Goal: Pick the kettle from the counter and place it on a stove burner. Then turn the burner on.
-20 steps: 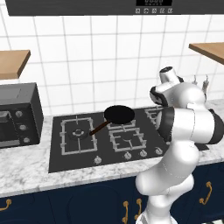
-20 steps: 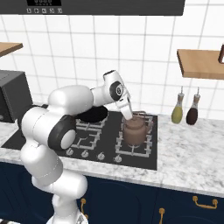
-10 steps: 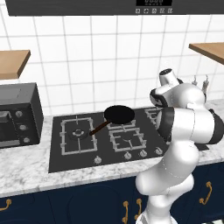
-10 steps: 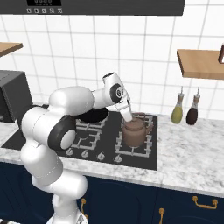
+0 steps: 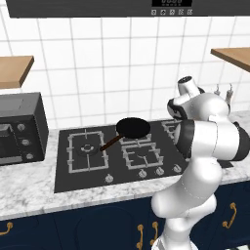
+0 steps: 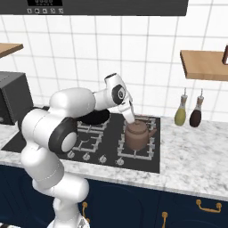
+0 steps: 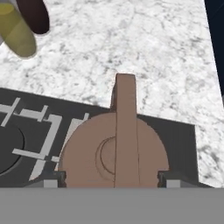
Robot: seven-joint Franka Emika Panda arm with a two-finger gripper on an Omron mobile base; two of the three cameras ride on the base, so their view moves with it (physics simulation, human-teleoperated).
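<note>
**Kettle down on the right-hand grate, pincer open above it**

The gripper hangs directly over the kettle, its jaws standing apart on either side of the arched handle; in the hand view the two finger tips sit well clear of the handle that runs between them, so it grasps nothing. The kettle rests on the near right stove burner of the black hob, apparently upright, spout toward the right.

What could go wrong from here, as I judge it: the tips are low beside the kettle's shoulders, so a descent that drifts sideways rather than going straight down could catch the handle and drag or tip the kettle off the grate. The burner is not yet lit, and the knobs lie in a close row along the hob's near edge (alike in look, so the wrong one is an easy pick); a wrong choice would light a burner away from the kettle.

Left of the kettle a black frying pan sits on the hob, its brown handle pointing toward the near left. The counter runs marbled white-grey to either side, with an olive bottle and a dark bottle against the tiled wall at the right. A microwave stands far left, wooden shelves above.
</note>
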